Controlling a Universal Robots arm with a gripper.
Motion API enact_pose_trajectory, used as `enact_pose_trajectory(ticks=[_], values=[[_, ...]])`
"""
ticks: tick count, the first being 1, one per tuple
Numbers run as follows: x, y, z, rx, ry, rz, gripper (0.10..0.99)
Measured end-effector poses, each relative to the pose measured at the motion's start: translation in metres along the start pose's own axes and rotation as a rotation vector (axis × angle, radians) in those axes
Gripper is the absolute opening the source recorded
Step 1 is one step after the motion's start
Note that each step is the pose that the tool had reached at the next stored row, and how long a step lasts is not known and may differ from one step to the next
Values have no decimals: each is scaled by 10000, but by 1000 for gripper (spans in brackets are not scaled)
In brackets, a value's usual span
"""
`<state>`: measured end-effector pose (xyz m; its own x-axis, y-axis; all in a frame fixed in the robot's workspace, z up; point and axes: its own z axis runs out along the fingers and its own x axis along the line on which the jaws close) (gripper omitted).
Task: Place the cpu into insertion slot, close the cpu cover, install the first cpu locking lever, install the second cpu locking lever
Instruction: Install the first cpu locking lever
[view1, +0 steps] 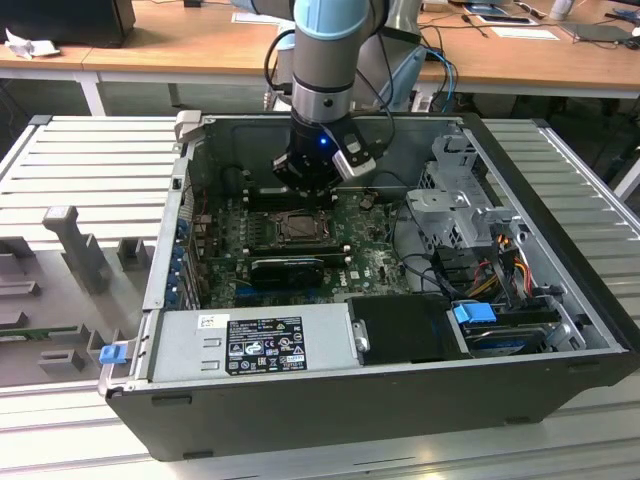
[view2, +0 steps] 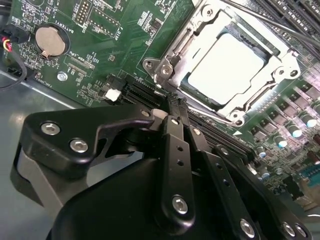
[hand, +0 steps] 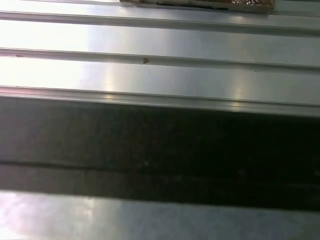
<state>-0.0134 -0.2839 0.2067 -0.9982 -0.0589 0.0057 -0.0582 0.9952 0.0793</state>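
Observation:
The cpu (view2: 225, 67) lies flat in the insertion slot (view1: 297, 228) on the green board, pale face up. The cpu cover (view2: 182, 40), a silvery frame, lies down around the chip, which shows through its window. A thin lever rod (view2: 272, 24) runs along one side of the socket. In the second wrist view my gripper (view2: 176, 107) has its two black fingers (view2: 172, 135) pressed together with nothing seen between them, tips close to a corner of the socket. In the exterior view the gripper (view1: 300, 188) hangs just above the socket's far edge.
The open computer case (view1: 400, 400) lies on a ribbed metal table (view1: 90, 160). A black expansion card (view1: 288, 268) sits in front of the socket. A drive cage (view1: 465, 200) and cables stand at the exterior view's right. The power supply (view1: 255, 345) fills the near side.

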Motion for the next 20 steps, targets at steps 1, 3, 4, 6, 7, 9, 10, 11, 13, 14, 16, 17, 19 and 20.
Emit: enact_pose_trajectory(ticks=[1,3,4,6,7,9,10,11,13,14,16,17,19,20], values=[[-1,-1,12,0,0,1,106],[-2,-2,18,11,1,1,106],[-3,-1,19,46,3,1,106],[-3,-2,20,123,7,0,106],[-3,-2,21,141,8,-1,106],[-3,-3,28,195,11,1,106],[-3,-2,32,208,12,2,106],[-3,-3,34,243,15,2,106],[-3,1,-19,265,15,2,106],[-2,6,-82,262,15,4,106],[4,13,-155,258,14,3,106],[13,15,-175,253,15,2,106],[57,19,-206,224,11,2,106],[86,22,-226,211,10,3,106]])
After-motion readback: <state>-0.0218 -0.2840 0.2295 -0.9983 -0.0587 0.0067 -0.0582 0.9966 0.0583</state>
